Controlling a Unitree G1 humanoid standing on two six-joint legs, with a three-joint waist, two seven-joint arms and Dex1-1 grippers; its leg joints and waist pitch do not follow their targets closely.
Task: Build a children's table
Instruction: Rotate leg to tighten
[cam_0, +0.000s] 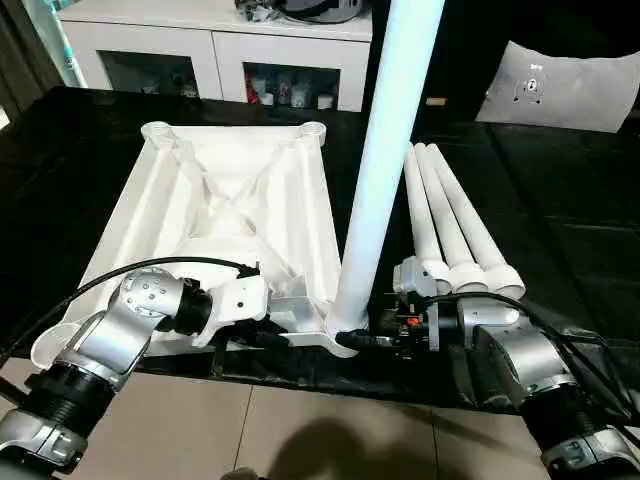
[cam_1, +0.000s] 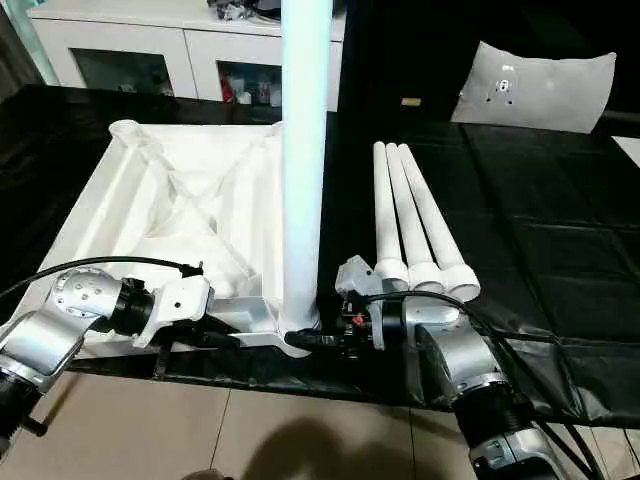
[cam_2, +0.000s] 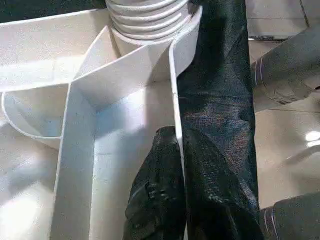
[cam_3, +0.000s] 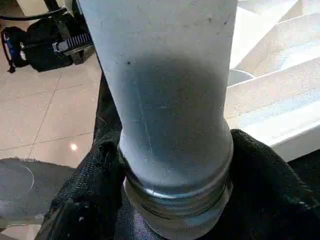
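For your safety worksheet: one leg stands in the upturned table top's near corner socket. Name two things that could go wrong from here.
1. The upright leg still shows bare threads in the right wrist view, so it may not be fully seated and could lean or cross-thread.
2. The left gripper pinches only the table top's thin rim, so the top might slide on the black cloth.
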